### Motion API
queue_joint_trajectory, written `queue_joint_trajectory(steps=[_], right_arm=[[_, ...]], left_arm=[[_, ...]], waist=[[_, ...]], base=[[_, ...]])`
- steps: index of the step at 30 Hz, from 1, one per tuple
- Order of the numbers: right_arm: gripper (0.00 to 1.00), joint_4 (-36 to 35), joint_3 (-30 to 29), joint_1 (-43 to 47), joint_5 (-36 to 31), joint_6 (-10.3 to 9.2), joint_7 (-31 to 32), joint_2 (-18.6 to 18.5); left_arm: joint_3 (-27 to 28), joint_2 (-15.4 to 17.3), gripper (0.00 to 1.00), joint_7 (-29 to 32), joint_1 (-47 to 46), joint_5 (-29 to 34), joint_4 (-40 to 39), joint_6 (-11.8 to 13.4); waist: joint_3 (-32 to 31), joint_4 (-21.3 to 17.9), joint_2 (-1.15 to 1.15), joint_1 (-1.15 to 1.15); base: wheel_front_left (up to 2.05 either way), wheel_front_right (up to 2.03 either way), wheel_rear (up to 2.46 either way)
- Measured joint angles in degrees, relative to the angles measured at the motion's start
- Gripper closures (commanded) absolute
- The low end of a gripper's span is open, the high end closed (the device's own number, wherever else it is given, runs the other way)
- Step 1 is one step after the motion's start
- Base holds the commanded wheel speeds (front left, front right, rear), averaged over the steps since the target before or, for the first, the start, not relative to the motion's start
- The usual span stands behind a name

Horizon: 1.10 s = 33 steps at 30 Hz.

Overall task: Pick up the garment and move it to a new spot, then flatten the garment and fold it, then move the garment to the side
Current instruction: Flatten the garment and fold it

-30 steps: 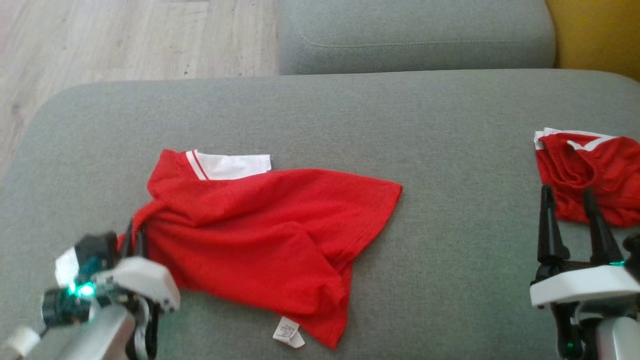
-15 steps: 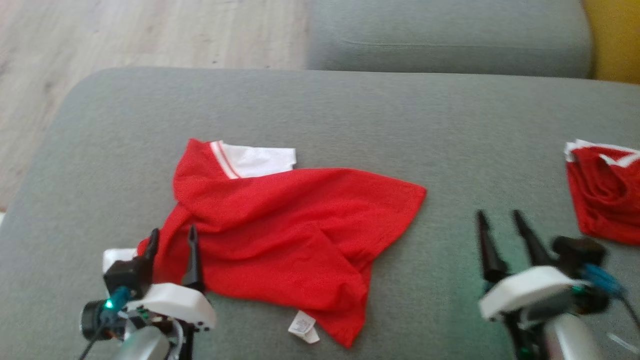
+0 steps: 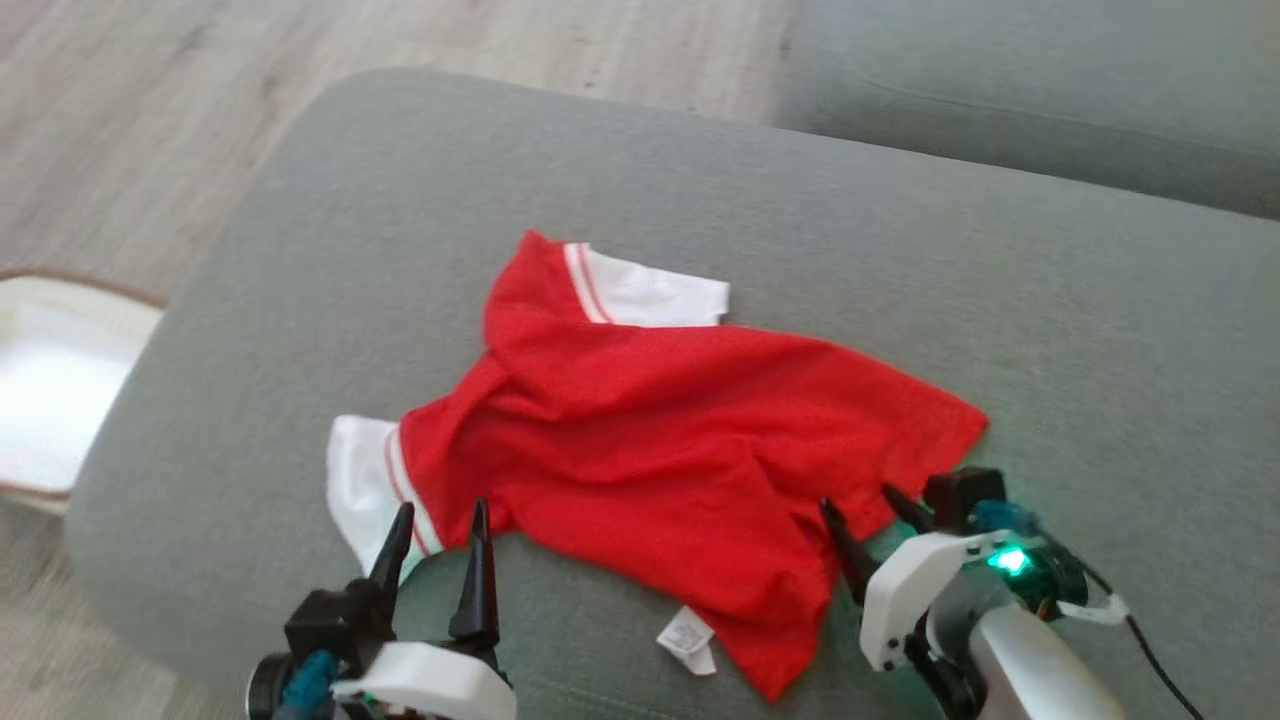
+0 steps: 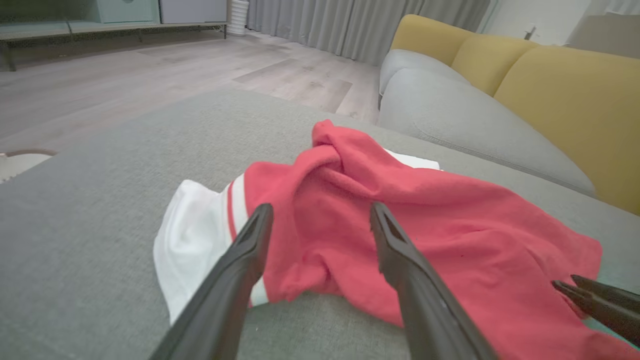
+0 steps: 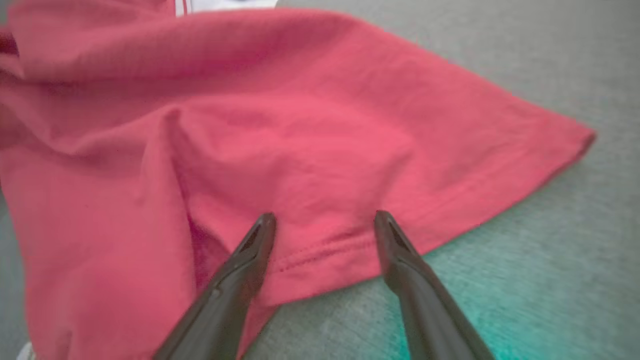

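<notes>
1. Garment point(image 3: 690, 440): red shirt with white, red-striped sleeves. It lies crumpled on the grey sofa cushion point(image 3: 700, 150), toward the near left part. The body is bunched and the lower flap is doubled over itself. It is not yet flat or folded.
2. Left gripper point(image 3: 442, 506): fingers spread apart with nothing between them. The tips are at the near white sleeve point(image 3: 360, 480), just beside the red edge.
3. Right gripper point(image 3: 857, 497): fingers spread apart and empty. In its wrist view the tips sit over the stitched hem. Whether they touch the cloth cannot be told.
4. Risk, layers: where the flap overlaps, a pinch may catch one ply or several. A pull would then drag the fold along rather than open it.
5. Risk, uneven pull: a hold on the sleeve alone would likely stretch the sleeve and leave the body bunched.
6. Risk, edge: the garment lies near the cushion's front. A draw toward the robot could slide it off onto the floor point(image 3: 150, 100).
7. Risk, upholstery: the cushion is soft, so fingers pressed low may snag it.
8. Markings: one white care label point(image 3: 686, 640) is turned out at the near hem, its print too small to read. No brand or other writing is legible.
</notes>
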Motion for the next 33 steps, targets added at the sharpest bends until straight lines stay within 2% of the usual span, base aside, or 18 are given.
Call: queue_joint_trajectory(steps=[5,6,7,8,9,14,18,23,27,33], right_arm=[[0.00,5.3,1.4,-3.6,-5.8,0.00,2.0,-0.1],[0.18,6.0,1.5,-4.4,-7.0,0.00,2.4,-0.1],[0.55,6.5,1.7,-5.0,-8.1,0.00,2.6,-0.1],[0.86,7.0,1.8,-5.5,-9.3,0.00,2.8,-0.1],[1.00,7.4,1.8,-5.9,-10.5,0.00,2.8,-0.1],[1.00,9.0,-0.8,-7.0,-13.3,0.03,2.8,0.2],[1.00,10.0,-5.9,-9.1,-14.1,0.27,2.6,-0.7],[1.00,10.9,-12.4,-12.9,-15.4,0.27,2.7,-8.2],[1.00,11.6,-14.7,-16.5,-17.3,0.27,2.9,-13.5],[1.00,13.2,-16.5,-21.8,-19.5,0.27,4.0,-16.6]], left_arm=[[-0.1,-0.2,0.00,0.0,1.3,0.0,-1.5,0.7],[0.0,-0.2,0.00,0.0,1.3,0.2,-1.8,0.7],[0.1,-0.2,0.00,0.0,1.3,0.5,-2.1,0.9],[0.3,-0.2,0.00,-0.1,1.3,0.5,-2.4,0.9],[0.5,-0.2,0.00,-0.1,1.3,0.5,-2.5,1.1],[1.7,-0.1,0.00,-0.1,1.3,1.5,-4.1,1.5],[2.1,0.0,0.00,-0.1,1.2,2.0,-5.2,1.7],[2.9,0.0,0.00,-0.1,1.1,2.6,-6.7,2.0],[2.9,0.0,0.00,-0.1,1.1,2.9,-7.4,2.1],[2.9,0.0,0.00,-0.1,0.9,3.5,-7.7,1.9]], waist=[[0.3,2.7,0.00,0.00],[0.3,3.0,0.00,0.00],[0.3,3.2,0.00,0.00],[0.3,3.3,0.00,0.00],[0.3,3.4,0.00,0.00],[0.5,3.2,0.00,0.00],[1.0,2.9,0.00,0.00],[1.8,2.9,0.00,0.01],[2.7,2.9,0.00,0.01],[3.7,2.6,0.00,0.00]], base=[[0.00,0.00,0.00],[0.00,0.00,0.00],[0.00,0.00,0.00],[0.00,0.00,0.00],[0.00,0.00,0.00],[0.00,0.00,0.00],[0.00,0.00,0.00],[0.00,0.00,0.00],[0.00,0.00,0.00],[0.00,0.00,0.00]])
